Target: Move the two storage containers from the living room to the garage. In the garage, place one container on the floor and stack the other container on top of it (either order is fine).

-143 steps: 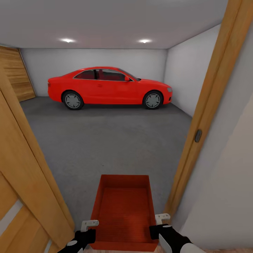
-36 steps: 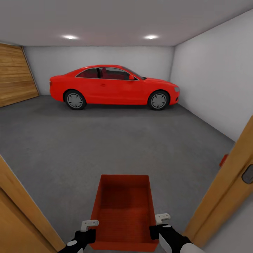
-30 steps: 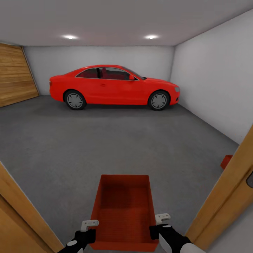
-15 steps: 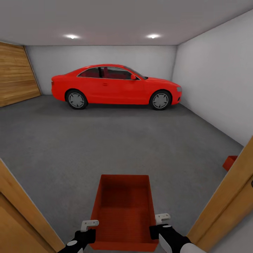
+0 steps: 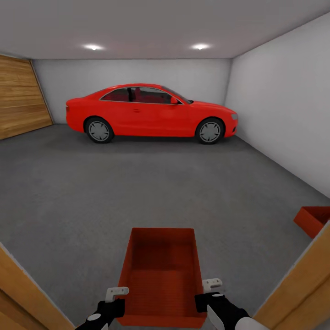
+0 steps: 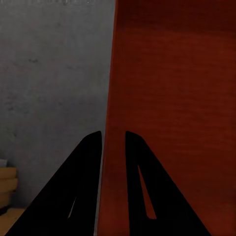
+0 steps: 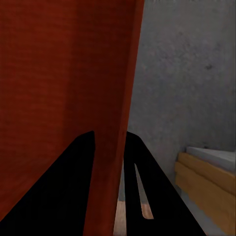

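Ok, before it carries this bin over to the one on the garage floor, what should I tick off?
1. Left gripper clamped on the carried container's wall: ok, a finger on each side.
2. Right gripper clamped on the opposite wall: ok.
3. Carried container level and empty: ok.
4. Second container located: ok, on the concrete floor at the right, partly hidden by the door frame.
5. Frame cleared for a right turn: cannot tell, it sits close on that side.
6. Red car out of the way: ok, parked at the far wall.
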Controlling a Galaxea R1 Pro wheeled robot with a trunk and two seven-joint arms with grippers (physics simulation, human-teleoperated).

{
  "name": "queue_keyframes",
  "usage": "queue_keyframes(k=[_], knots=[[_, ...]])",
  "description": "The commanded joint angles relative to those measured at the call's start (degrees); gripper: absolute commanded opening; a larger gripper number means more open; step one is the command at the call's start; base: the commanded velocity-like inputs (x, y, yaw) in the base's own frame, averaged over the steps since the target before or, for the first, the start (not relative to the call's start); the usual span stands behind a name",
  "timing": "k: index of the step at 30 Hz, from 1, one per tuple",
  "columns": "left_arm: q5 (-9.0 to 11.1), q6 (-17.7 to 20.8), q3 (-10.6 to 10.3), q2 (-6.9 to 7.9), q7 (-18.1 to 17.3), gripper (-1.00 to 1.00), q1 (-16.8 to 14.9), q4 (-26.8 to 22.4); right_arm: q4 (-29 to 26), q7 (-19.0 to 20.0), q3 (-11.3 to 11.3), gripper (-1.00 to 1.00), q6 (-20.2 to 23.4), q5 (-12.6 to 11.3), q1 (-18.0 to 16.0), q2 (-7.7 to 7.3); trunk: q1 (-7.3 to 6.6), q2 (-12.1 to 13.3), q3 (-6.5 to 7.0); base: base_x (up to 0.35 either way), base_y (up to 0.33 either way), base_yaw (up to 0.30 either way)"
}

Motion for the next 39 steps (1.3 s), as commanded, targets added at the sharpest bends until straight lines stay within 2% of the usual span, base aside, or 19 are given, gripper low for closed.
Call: queue_keyframes(k=[1, 39], knots=[[0.4, -0.2, -1.0, 0.04, 0.5, -1.00, -0.1, 0.0, 0.0, -0.5, 2.4, -1.00, 0.5, 1.0, 0.0, -0.39, 0.01, 0.0, -0.05, 0.134, 0.007, 0.000], [0.4, -0.2, -1.0, 0.04, 0.5, -1.00, -0.1, 0.0, 0.0, -0.5, 2.4, -1.00, 0.5, 1.0, 0.0, -0.39, 0.01, 0.0, -0.05, 0.179, 0.008, 0.000]])
